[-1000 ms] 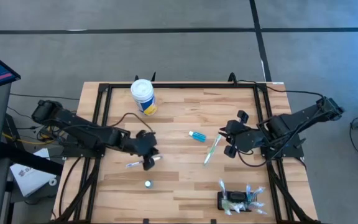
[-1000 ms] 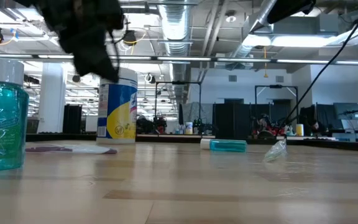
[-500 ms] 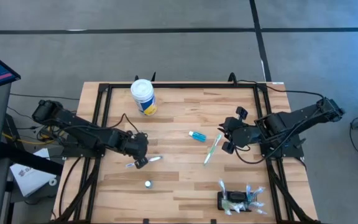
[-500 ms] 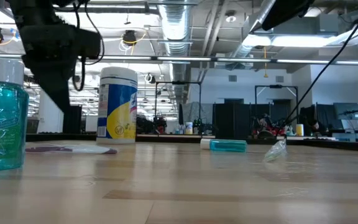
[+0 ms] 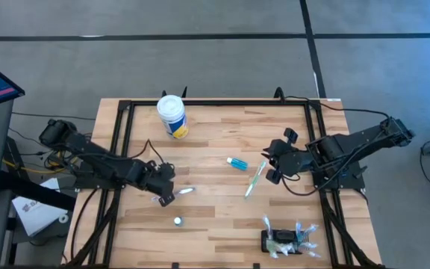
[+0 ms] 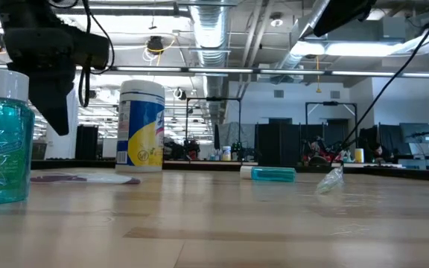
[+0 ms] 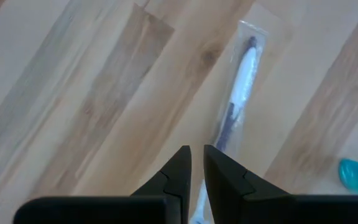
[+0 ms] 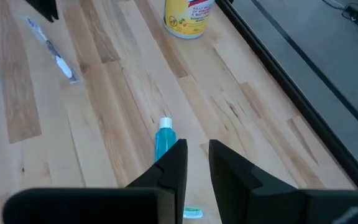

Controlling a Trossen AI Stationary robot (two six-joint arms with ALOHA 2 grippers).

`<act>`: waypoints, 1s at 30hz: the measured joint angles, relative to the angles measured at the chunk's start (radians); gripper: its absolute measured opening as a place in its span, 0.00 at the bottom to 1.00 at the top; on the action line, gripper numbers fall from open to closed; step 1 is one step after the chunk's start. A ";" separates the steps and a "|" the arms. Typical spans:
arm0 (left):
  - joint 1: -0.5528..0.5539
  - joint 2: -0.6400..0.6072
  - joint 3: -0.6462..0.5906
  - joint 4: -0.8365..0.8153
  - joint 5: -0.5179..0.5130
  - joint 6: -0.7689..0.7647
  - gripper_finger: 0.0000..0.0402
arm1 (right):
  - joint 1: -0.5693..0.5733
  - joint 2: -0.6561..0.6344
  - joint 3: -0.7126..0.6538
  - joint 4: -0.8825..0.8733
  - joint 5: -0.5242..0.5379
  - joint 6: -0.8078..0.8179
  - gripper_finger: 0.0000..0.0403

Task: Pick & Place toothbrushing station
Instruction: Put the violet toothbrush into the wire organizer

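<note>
1. The left gripper [image 5: 166, 196] hangs low over the pale wooden slatted surface [image 5: 215, 217]. Its two dark fingers [image 7: 178, 174] stand almost together with only a thin slit between them, and they hold nothing.
2. Just ahead of that gripper's tips lies a white-and-purple toothbrush in a clear plastic wrapper [image 7: 238, 93], flat on the surface and not touched by the fingers.
3. A small teal mouthwash bottle with a white cap [image 5: 178, 220] stands near the same gripper, a little toward the front edge of the surface.
4. The right gripper [image 5: 272, 168] hovers over the surface on the other side, well apart from the left one. Its fingers [image 8: 173, 165] are likewise drawn close with a narrow gap, empty.
5. Just beyond the right gripper's tips lies a small blue tube with a white cap [image 8: 165, 138]; beside that gripper lies a green-and-white toothbrush in a clear wrapper [image 5: 254, 181].
6. A white-lidded yellow-and-blue cylindrical tub [image 5: 172, 115] stands upright far beyond both grippers, near the back edge.
7. The toothbrushing station, a small flat black rectangular holder [image 5: 286, 242], sits at the front edge on the right gripper's side, well apart from that gripper, with pale wrapped items lying in and across it.
</note>
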 joint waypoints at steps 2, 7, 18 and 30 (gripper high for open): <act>-0.021 0.000 0.000 -0.001 -0.011 -0.015 0.09 | 0.000 0.000 0.000 0.000 0.000 0.005 0.15; -0.081 0.000 0.000 -0.042 -0.034 -0.087 0.09 | 0.001 0.000 0.000 0.010 0.000 0.017 0.15; -0.123 0.000 -0.089 -0.085 -0.052 -0.162 0.09 | 0.001 0.000 0.000 0.014 0.000 0.017 0.15; -0.124 -0.061 -0.090 -0.098 -0.053 -0.158 0.09 | 0.001 -0.001 0.000 0.020 -0.023 0.036 0.15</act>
